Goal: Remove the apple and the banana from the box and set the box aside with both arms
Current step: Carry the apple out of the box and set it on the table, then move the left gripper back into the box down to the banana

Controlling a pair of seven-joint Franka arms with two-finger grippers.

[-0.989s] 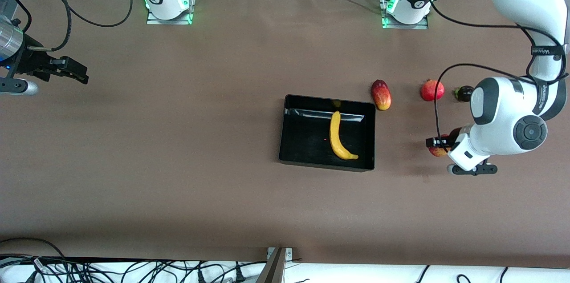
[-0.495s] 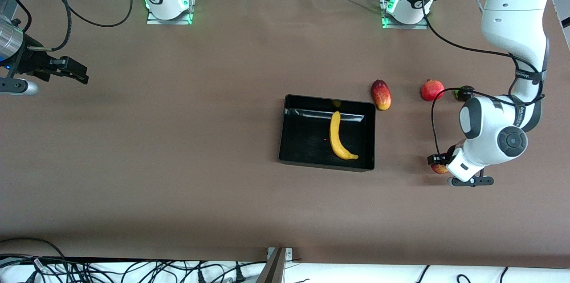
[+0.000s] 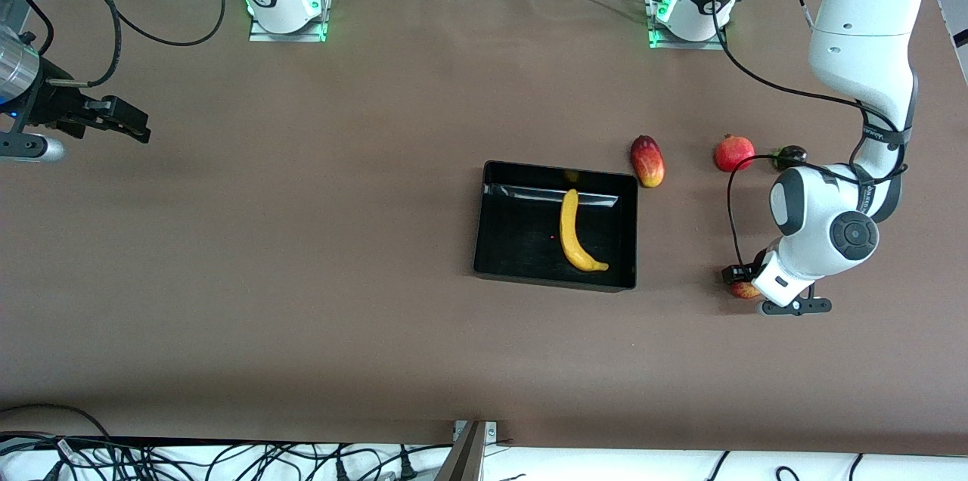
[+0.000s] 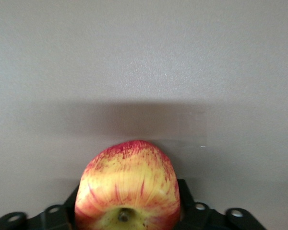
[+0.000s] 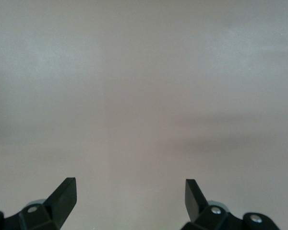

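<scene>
Brown matte tabletop carries the shallow glossy black plastic box [image 3: 556, 235]. Your long curved yellow banana [image 3: 576, 233] lies inside: light, soft-skinned; grip it mid-length, across the curve. The streaked red-yellow apple [image 4: 128, 189] sits outside the box, between the left gripper [image 3: 737, 278] fingers; contact unclear. The right gripper [image 5: 129, 196] waits, spread wide.

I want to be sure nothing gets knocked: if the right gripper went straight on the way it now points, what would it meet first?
The right gripper, open over the table's right-arm end, would probably meet bare tabletop: nothing else shows between its fingers, though depth is unclear.
</scene>
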